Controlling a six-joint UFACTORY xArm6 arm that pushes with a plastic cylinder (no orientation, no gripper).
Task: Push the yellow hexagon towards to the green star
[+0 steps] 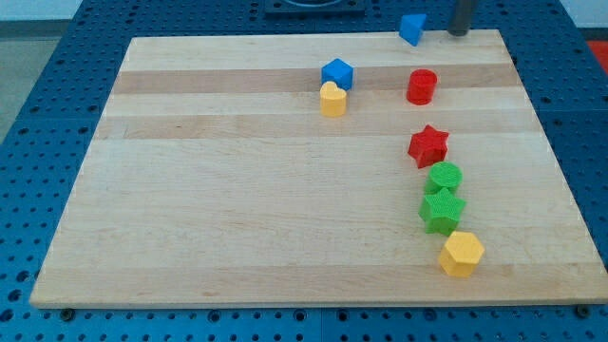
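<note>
The yellow hexagon [462,254] lies near the board's bottom right, just below and right of the green star [442,210], close to or touching it. My tip [460,31] is at the view's top right, at the board's far edge, far from both blocks and just right of a blue block [411,28].
A green cylinder [444,177] sits right above the green star, with a red star [427,144] above it. A red cylinder [422,86], a blue cube [336,73] and a yellow block [332,99] lie near the top middle. The wooden board [237,209] rests on a blue pegboard.
</note>
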